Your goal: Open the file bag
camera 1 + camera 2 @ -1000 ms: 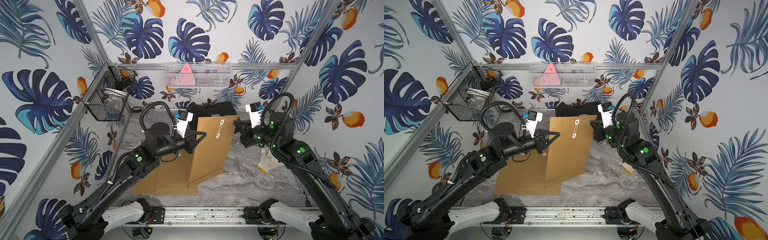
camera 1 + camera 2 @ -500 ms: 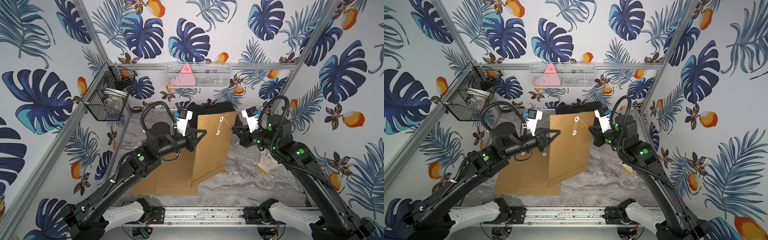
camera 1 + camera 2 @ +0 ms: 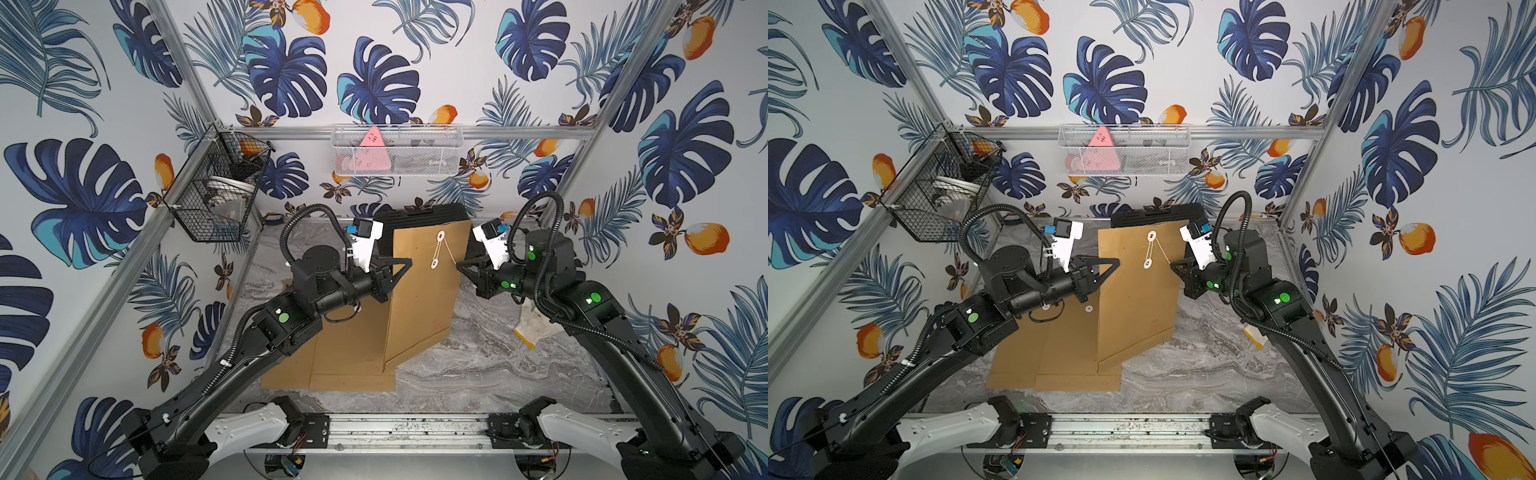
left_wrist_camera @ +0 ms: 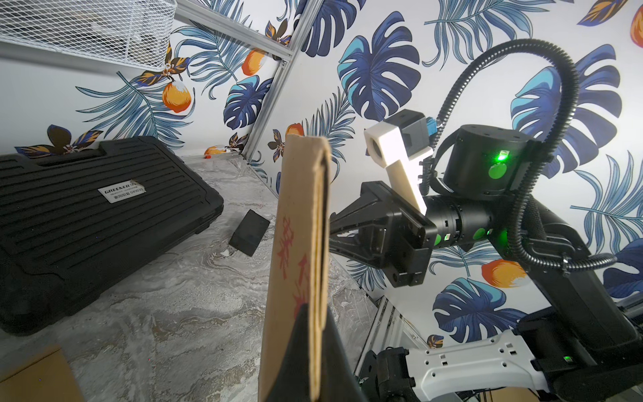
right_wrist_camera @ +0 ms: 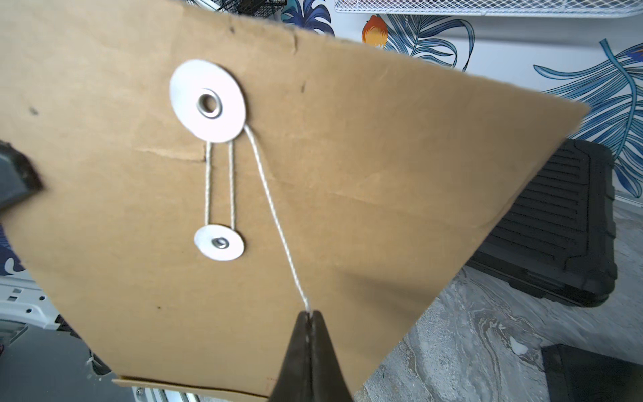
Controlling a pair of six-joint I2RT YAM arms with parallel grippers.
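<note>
File bag [image 3: 419,291] upright, string [image 5: 278,222] pinched, pink triangle [image 3: 371,151] in basket [image 3: 432,160]

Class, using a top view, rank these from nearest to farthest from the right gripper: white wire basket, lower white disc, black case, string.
1. string: pinched in the right gripper.
2. lower white disc: on the raised file bag, just beside the gripper.
3. black case: behind the bag.
4. white wire basket: on the back wall.

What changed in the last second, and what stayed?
The right claw, shut on the string, moved down beside the file bag, drawing the string slantwise from the upper disc. The left claw still grips the file bag; the string still loops round the lower disc.
</note>
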